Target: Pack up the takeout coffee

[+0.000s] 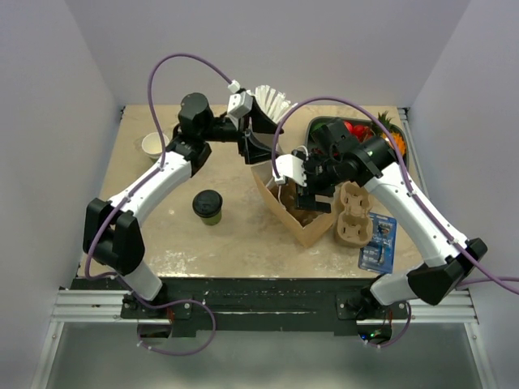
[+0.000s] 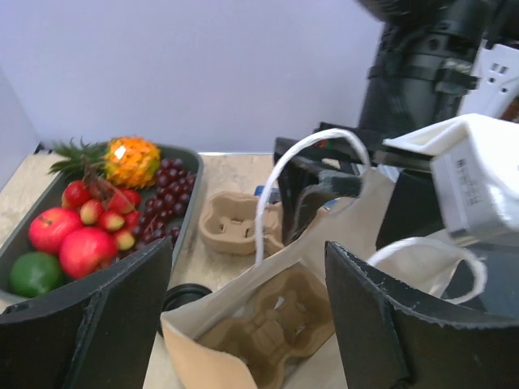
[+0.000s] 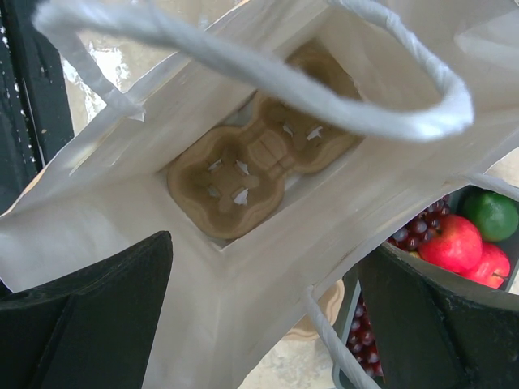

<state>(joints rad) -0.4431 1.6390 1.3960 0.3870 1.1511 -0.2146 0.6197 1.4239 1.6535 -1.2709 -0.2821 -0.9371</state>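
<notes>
Left claw and right claw are hanging wide open, empty, by the paper bag, while the takeout coffee is standing on the desk well left of it, seemingly light and crushable, asking for a gentle, upright mid-wall grip.

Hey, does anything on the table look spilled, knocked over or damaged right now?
Nothing stands out. The takeout coffee stands upright and closed on the table, left of the paper bag. The bag is open, with a cup carrier lying at its bottom. No spill or tear shows.
</notes>
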